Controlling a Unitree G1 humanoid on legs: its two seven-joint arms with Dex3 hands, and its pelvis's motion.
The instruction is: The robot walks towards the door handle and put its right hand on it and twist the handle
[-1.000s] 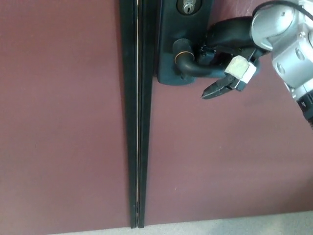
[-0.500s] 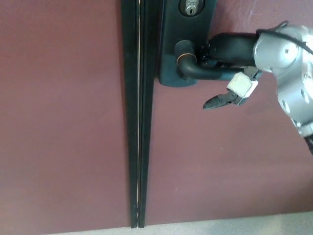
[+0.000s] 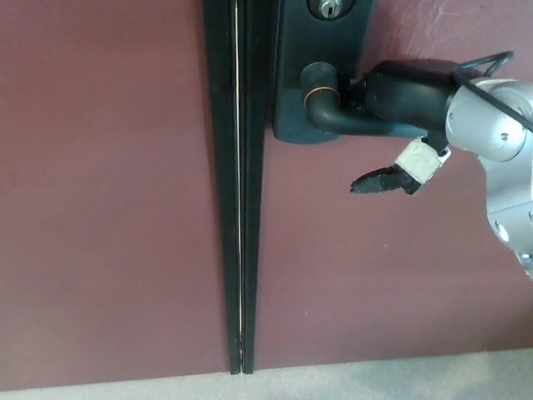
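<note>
Two maroon door panels (image 3: 108, 192) w/ black centre seam strip (image 3: 240, 183), pale floor (image 3: 416, 379) below. One black lever door handle (image 3: 350, 121); right hand (image 3: 400, 104) clamped on it.

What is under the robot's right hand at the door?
The black lever handle lies under the right hand. Its end is covered by the hand. One finger hangs free below, touching nothing.

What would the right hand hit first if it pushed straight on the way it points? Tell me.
The right hand points left along the handle, on which it rests. Going straight on, it would likely meet the handle's bend and then the dark lock plate, though depth is hard to judge here.
</note>
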